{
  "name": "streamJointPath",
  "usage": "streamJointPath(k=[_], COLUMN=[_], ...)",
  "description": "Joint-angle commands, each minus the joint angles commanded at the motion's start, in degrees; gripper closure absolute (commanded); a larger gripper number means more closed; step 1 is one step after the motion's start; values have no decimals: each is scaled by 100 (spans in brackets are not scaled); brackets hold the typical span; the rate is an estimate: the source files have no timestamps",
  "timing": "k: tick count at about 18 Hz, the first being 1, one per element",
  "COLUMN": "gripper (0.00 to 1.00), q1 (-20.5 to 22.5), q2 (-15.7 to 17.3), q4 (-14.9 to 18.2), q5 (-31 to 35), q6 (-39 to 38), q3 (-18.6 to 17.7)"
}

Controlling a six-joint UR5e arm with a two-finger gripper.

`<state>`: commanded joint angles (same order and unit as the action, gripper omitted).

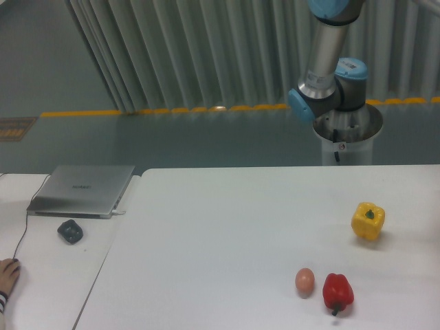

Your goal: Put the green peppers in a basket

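Hand (pixel 8 273) at far left edge. Closed laptop (pixel 82 189), mouse (pixel 70 231) on side table (pixel 48 289). Main table (pixel 227 227): egg (pixel 304 280) beside red pepper (pixel 337 291); yellow pepper (pixel 368 220) right. Arm (pixel 328 69) behind table; gripper out of frame. Green pepper, basket nowhere visible.

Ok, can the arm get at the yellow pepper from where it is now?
Probably yes. The yellow pepper sits alone on the white table, on the side nearest the arm, with nothing over or around it; the red pepper and egg lie apart. The pincer is out of frame, though.
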<state>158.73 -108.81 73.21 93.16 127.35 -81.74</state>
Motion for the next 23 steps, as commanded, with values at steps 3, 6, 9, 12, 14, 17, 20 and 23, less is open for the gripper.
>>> streamJointPath(k=[3, 6, 9, 12, 14, 17, 20, 23], gripper=[0, 0, 0, 0, 0, 0, 0, 0], q1=[-132, -246, -413, -650, -825, -1063, -1230, -1248], q2=[26, 123, 123, 228, 281, 308, 377, 457], q4=[35, 96, 123, 114, 114, 106, 114, 97], q5=[-35, -35, -35, -35, -35, -44, -245, -290], q6=[-9, -52, -412, -518, -658, -1027, -1072, -1072], q3=[0, 0, -9, -140, -184, -298, -413, -571])
